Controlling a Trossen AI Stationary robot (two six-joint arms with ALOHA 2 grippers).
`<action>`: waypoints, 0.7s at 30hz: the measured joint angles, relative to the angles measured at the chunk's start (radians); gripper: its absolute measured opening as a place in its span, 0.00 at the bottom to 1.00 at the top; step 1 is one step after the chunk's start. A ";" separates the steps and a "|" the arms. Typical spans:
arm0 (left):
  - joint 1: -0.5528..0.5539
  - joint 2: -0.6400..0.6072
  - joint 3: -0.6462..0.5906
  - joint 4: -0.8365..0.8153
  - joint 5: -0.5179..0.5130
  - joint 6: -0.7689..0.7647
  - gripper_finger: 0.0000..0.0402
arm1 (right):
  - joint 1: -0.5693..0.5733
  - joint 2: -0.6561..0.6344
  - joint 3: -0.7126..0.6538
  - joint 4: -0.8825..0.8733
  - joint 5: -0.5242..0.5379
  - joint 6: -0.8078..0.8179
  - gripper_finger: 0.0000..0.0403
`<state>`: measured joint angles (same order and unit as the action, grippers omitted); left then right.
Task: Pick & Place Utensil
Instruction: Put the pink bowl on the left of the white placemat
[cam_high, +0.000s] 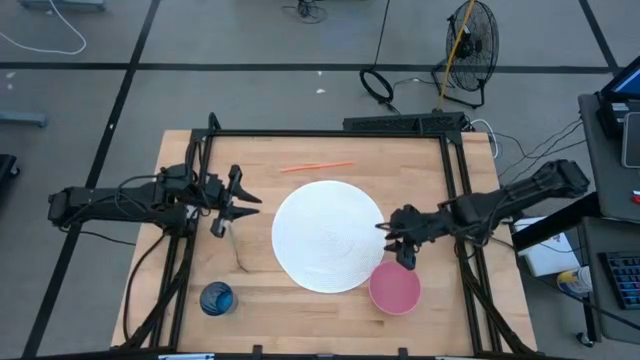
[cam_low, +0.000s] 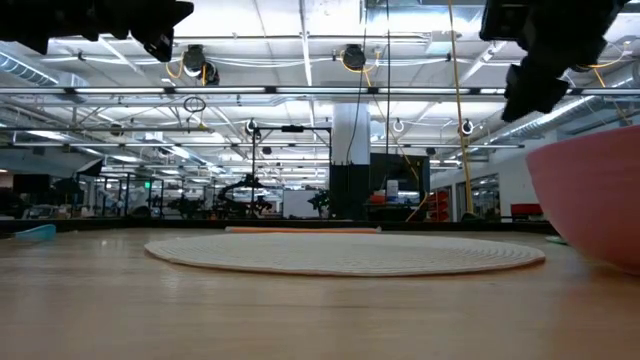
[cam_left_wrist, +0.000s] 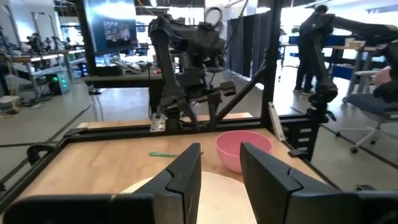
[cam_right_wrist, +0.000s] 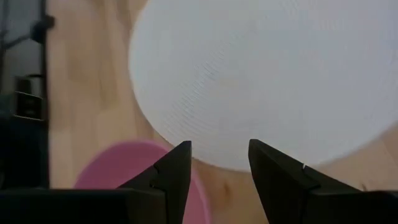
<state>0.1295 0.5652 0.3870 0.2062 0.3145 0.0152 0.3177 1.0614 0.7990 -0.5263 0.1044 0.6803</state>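
Observation:
An orange stick-like utensil (cam_high: 317, 167) lies flat on the wood near the table's far edge; in the low view it is the orange utensil (cam_low: 300, 229) behind the white round mat (cam_high: 325, 235). A thin pale utensil (cam_high: 239, 252) lies on the wood by the mat's left rim. My left gripper (cam_high: 250, 198) (cam_left_wrist: 221, 168) hovers open, held level, left of the mat and just far of that pale utensil. My right gripper (cam_high: 398, 240) (cam_right_wrist: 217, 168) hangs open, pointing down, over the mat's near-right rim beside the pink bowl (cam_high: 395, 288).
A blue cup (cam_high: 217, 298) stands near the table's near-left corner. The pink bowl (cam_left_wrist: 244, 149) sits on the wood at the near right, touching or just off the mat's rim. A black frame rail (cam_high: 330, 133) runs around the table. Bare wood lies between the mat and the far rail.

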 joint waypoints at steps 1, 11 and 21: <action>0.000 0.000 0.000 0.000 -0.007 0.003 0.29 | 0.012 0.001 0.000 -0.024 0.006 0.026 0.38; 0.000 0.024 0.000 0.007 -0.033 0.006 0.29 | 0.096 0.001 0.001 -0.153 0.022 0.239 0.32; 0.000 0.110 0.000 0.073 -0.055 0.000 0.29 | 0.183 0.070 0.217 -0.284 0.130 0.221 0.29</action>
<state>0.1291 0.6749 0.3870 0.2795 0.2600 0.0153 0.5007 1.1310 1.0157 -0.8102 0.2340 0.9017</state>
